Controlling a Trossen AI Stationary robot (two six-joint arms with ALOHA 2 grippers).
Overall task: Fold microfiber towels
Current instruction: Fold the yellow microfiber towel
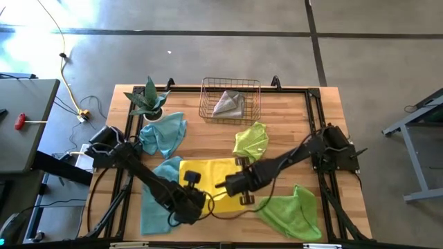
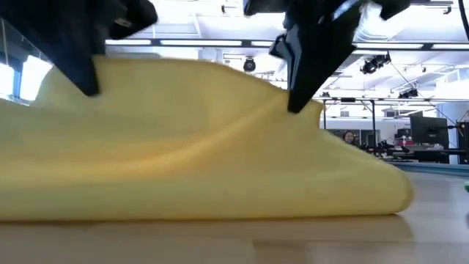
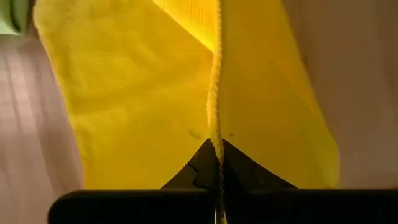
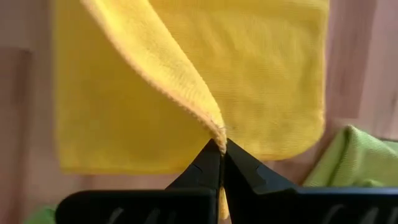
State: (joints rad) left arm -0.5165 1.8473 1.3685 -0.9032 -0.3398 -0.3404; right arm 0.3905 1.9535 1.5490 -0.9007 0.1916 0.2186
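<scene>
I'm mid-fold on the yellow towel (image 1: pixel 208 176), spread on the table (image 1: pixel 284 111) well in front of the wire basket (image 1: pixel 230 101) (a grey towel (image 1: pixel 229 104) sits inside it). Left gripper (image 3: pixel 216 163) is clenched on the towel's hem, right gripper (image 4: pixel 221 149) pinching a raised corner, both at the edge farthest from the basket. Next, I reckon, carry both corners toward the basket together, keeping level, then lay the edge down square
</scene>
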